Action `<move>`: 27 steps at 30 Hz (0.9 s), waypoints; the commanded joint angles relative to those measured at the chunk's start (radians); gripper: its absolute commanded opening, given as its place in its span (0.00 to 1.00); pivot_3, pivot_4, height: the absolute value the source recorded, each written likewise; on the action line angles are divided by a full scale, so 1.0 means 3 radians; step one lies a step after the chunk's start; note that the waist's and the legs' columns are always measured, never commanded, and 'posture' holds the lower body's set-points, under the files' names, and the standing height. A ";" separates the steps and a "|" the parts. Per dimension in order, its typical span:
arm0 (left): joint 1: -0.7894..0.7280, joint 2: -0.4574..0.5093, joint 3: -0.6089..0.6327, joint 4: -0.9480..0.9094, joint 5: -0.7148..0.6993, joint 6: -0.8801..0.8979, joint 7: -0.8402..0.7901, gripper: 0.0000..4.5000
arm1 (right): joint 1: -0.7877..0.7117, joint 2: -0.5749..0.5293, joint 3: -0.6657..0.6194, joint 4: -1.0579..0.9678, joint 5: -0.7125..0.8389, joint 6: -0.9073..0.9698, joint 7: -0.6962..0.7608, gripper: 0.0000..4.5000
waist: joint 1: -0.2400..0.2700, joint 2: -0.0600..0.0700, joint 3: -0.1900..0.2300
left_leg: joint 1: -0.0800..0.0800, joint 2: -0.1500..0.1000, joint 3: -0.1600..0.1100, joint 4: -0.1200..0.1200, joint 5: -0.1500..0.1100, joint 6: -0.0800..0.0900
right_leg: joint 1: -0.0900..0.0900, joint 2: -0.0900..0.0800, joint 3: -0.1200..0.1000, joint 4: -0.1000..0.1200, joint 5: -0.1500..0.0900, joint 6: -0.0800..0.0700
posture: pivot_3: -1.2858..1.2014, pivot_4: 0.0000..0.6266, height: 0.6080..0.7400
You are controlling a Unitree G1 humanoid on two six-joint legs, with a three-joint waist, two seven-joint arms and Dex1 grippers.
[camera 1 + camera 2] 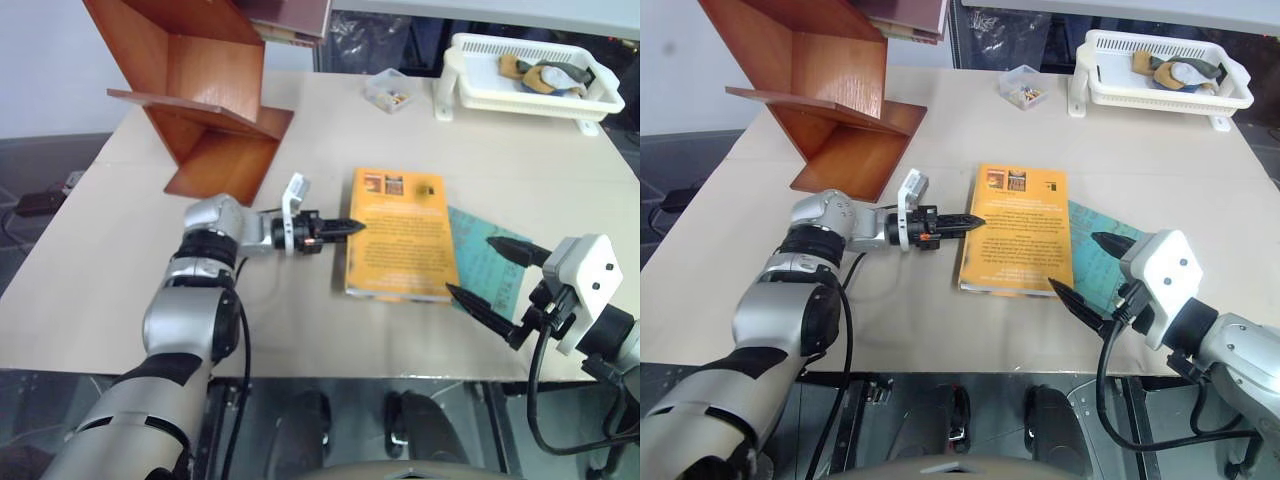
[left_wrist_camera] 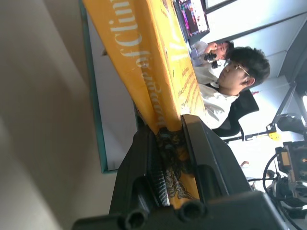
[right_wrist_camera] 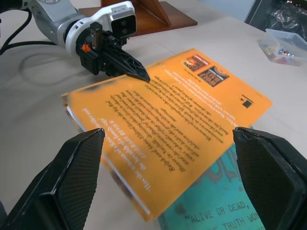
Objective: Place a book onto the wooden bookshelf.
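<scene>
- Left wrist view: left gripper (image 2: 173, 143) is clamped on the book's (image 1: 398, 232) spine edge, ready to lift it.
- Right gripper (image 1: 490, 272) hangs spread wide nearby, empty.
- Wooden bookshelf (image 1: 205, 95) waits behind.

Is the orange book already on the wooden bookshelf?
No, the orange book lies flat on the table, partly over the teal book, with the wooden bookshelf standing apart.

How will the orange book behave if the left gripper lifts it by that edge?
The book looks thick, so probably heavy and apt to sag or swing from the left gripper. Its soft cover may bend or slip. It overlaps the teal book, which might shift.
</scene>
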 commanded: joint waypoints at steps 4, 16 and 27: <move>-0.0190 0.0152 0.0433 -0.0231 -0.0168 0.0244 0.0189 0.07 | -0.0079 -0.0021 -0.0001 -0.0045 -0.0002 -0.0085 -0.0009 0.98 | 0.0009 0.0000 0.0000 | 0.0000 0.0000 0.0000 0.0001 0.0000 0.0000 | 0.0000 0.0000 0.0000 0.0000 0.0000 0.0001 | 0.52 0.24 1.00; 0.0276 0.0329 0.0055 -0.3213 0.0141 -0.1528 0.0293 0.07 | -0.0528 0.0076 0.0343 0.0322 -0.0157 -0.0213 0.0064 0.98 | 0.0005 -0.0002 0.0001 | 0.0002 0.0000 0.0005 0.0002 0.0009 -0.0015 | 0.0001 -0.0001 0.0005 0.0001 0.0002 -0.0001 | 0.52 0.24 1.00; -0.0074 0.1748 -0.0756 -0.2402 0.2463 -0.5883 0.0249 0.07 | -0.1184 0.0200 0.0673 0.0824 -0.0328 -0.0482 0.0366 0.98 | 0.0007 -0.0004 0.0004 | 0.0005 0.0001 0.0011 0.0003 0.0001 -0.0002 | 0.0000 0.0001 0.0007 0.0004 -0.0002 -0.0007 | 0.52 0.24 1.00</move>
